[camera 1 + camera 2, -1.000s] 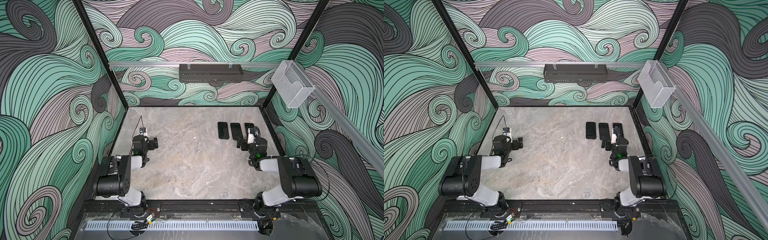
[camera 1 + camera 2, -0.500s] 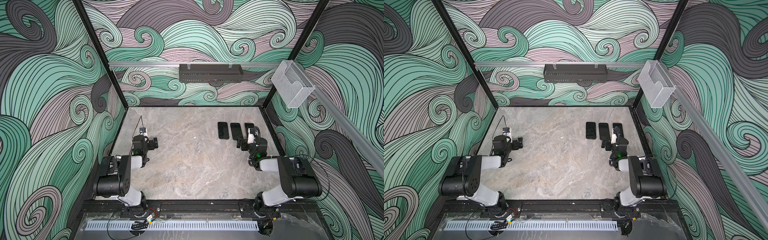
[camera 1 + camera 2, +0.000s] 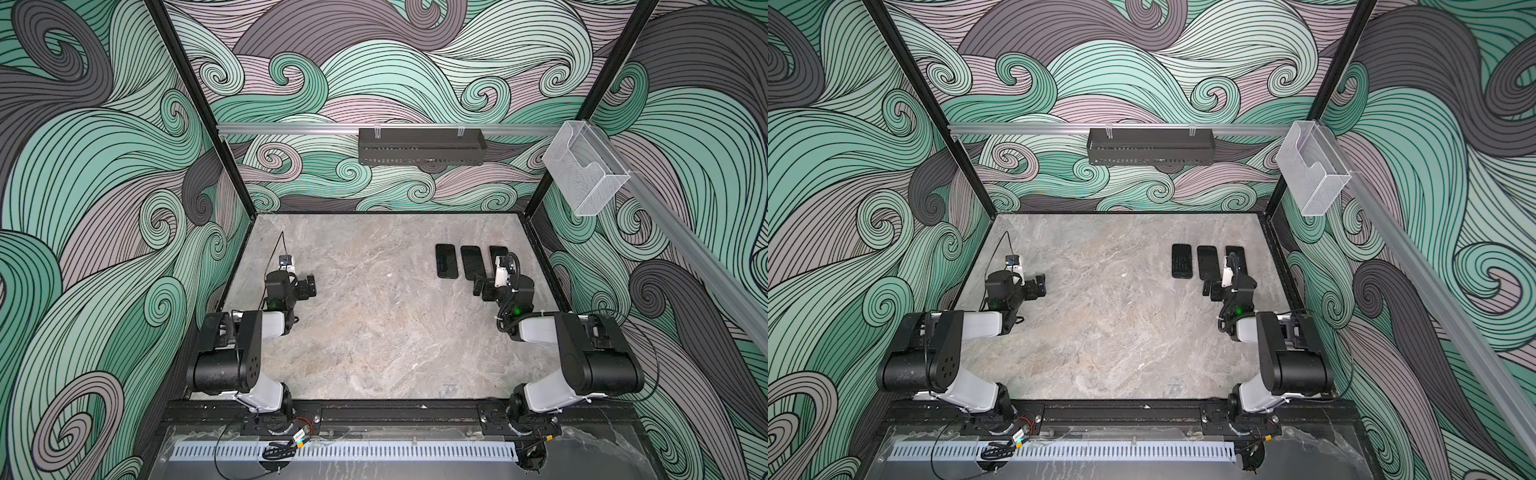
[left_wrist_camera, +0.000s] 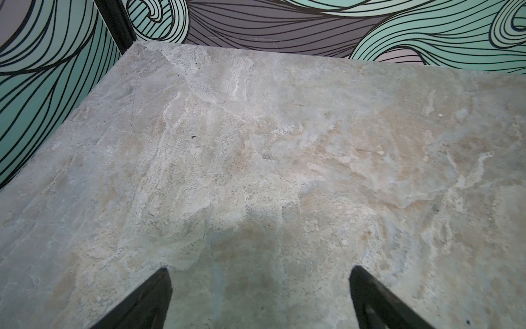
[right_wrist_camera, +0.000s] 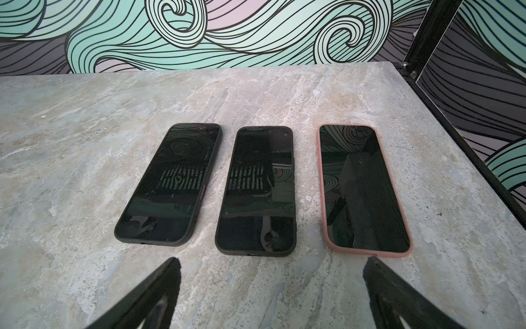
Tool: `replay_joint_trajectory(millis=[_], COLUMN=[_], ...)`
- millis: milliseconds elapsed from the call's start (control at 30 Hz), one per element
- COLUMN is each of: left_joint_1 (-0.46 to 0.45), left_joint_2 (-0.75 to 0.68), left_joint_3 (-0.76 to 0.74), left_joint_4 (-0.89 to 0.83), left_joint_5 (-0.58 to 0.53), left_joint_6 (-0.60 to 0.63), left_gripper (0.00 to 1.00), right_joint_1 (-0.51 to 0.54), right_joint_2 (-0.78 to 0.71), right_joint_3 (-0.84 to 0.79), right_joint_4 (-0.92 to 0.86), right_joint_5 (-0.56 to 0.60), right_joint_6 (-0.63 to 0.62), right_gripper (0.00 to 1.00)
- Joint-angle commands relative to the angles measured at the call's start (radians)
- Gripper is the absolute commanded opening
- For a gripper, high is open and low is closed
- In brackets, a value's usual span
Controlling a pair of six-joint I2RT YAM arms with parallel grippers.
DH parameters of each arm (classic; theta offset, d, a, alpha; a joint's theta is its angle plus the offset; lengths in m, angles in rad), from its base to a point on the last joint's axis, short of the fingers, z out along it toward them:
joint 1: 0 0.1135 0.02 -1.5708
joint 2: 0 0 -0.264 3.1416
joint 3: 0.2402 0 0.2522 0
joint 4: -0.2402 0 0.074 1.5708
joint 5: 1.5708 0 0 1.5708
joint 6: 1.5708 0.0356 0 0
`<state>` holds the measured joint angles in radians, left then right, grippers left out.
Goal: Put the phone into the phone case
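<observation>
Table: grey marbled slab (image 3: 374,332), wave-patterned walls around.
Phones: side by side, far right of the table: black-cased phone (image 5: 168,185), second black-cased phone (image 5: 256,190), pink-cased phone (image 5: 364,188).
Left fingers (image 4: 153,299): wide, empty, over bare table.
Right fingers (image 5: 159,284): wide, empty, near the phones.

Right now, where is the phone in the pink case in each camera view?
Top view: phone in the pink case, rightmost of three, partly hidden by the right arm.
Top view: same place.
Left wrist: not in it.
Right wrist: end of the row of three.
Shared landmark: middle black-cased phone beside it.
</observation>
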<state>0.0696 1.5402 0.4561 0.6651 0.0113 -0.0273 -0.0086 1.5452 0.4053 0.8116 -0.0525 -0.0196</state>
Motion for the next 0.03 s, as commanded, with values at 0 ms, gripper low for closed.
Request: replay_joint_trajectory(millis=[0], left_joint_1=[0.007], left_joint_2=[-0.012], left_joint_3=[0.026], left_joint_4=[-0.016], left_joint_5=[-0.005], left_joint_6=[-0.004], left_gripper=[0.99], right_joint_1=[0.006], right_joint_2=[-0.01], right_joint_3=[0.003], right_joint_4=[0.023], right_joint_5=[0.016], right_joint_6=[-0.013], right_gripper=[0.99])
